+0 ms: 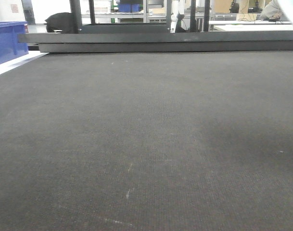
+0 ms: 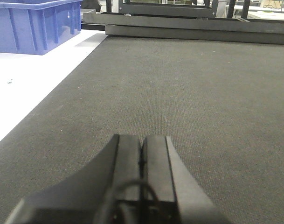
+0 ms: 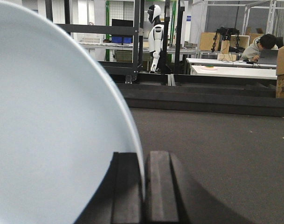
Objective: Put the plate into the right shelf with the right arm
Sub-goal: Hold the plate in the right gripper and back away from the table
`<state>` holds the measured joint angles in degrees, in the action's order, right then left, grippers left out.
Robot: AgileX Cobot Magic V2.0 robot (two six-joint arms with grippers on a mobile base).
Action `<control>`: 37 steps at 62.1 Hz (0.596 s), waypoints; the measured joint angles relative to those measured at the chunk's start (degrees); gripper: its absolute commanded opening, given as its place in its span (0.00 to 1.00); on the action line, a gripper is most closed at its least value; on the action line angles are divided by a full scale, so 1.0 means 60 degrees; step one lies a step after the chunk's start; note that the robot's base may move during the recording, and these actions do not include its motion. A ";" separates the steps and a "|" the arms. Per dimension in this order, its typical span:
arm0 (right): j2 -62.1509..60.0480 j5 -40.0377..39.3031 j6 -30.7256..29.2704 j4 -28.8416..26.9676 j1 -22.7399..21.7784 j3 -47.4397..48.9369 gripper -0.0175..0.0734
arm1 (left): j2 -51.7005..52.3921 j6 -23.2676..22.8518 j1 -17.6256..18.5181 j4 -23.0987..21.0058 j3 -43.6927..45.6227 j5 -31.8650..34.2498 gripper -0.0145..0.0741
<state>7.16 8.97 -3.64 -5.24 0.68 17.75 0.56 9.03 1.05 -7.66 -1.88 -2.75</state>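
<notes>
In the right wrist view the white plate (image 3: pixel 48 130) fills the left half, held on edge. My right gripper (image 3: pixel 143 161) is shut on the plate's rim, one black finger on each side, above the dark mat (image 3: pixel 225 154). A pale sliver at the top right corner of the front view (image 1: pixel 289 8) may be the plate's edge. My left gripper (image 2: pixel 142 142) is shut and empty, low over the mat, in the left wrist view. The stainless-steel right shelf is out of view.
A blue plastic bin (image 2: pixel 32 25) stands on the white surface at the mat's far left; it also shows in the front view (image 1: pixel 6 41). Dark flat beams (image 1: pixel 160 42) lie along the mat's far edge. Behind them are racks, desks and a white humanoid figure (image 3: pixel 155 37).
</notes>
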 measured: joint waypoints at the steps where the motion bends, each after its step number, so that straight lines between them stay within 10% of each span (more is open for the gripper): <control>1: 0.0000 0.0000 0.0000 0.0000 0.0000 0.0000 0.25 | 0.0000 0.0000 0.0000 0.0000 0.0000 0.0000 0.02; 37: 0.0000 0.0000 -0.0015 0.0000 0.0000 0.0000 0.25 | 0.0000 0.0000 0.0000 0.0000 0.0000 0.0000 0.02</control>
<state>7.16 8.97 -3.72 -5.24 0.68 17.75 0.56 9.03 1.05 -7.66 -1.88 -2.75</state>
